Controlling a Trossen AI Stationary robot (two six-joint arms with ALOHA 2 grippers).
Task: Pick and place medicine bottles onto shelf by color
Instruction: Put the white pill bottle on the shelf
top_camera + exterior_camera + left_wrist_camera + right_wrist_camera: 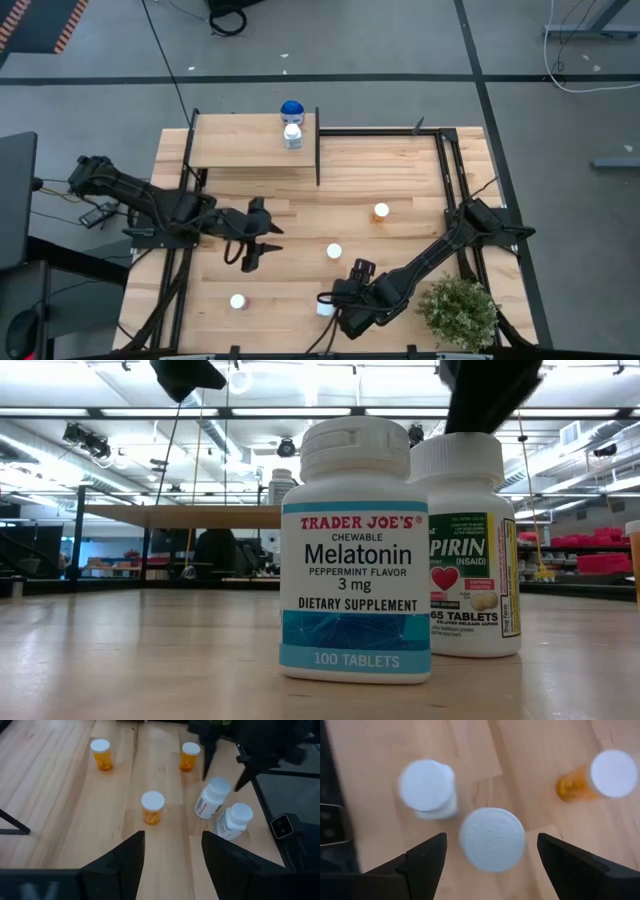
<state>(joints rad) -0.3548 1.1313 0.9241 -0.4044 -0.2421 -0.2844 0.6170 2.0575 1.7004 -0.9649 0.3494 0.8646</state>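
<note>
Right gripper [490,852] hovering, fingers spread, straddling upright white bottle [492,839] directly below, lower centre; left gripper [172,852] spread, waiting farther off.

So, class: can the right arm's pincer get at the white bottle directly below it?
Probably yes. The right pincer hangs open straight above the white bottle, one finger on each side; a second white bottle stands close but outside the gap.
</note>
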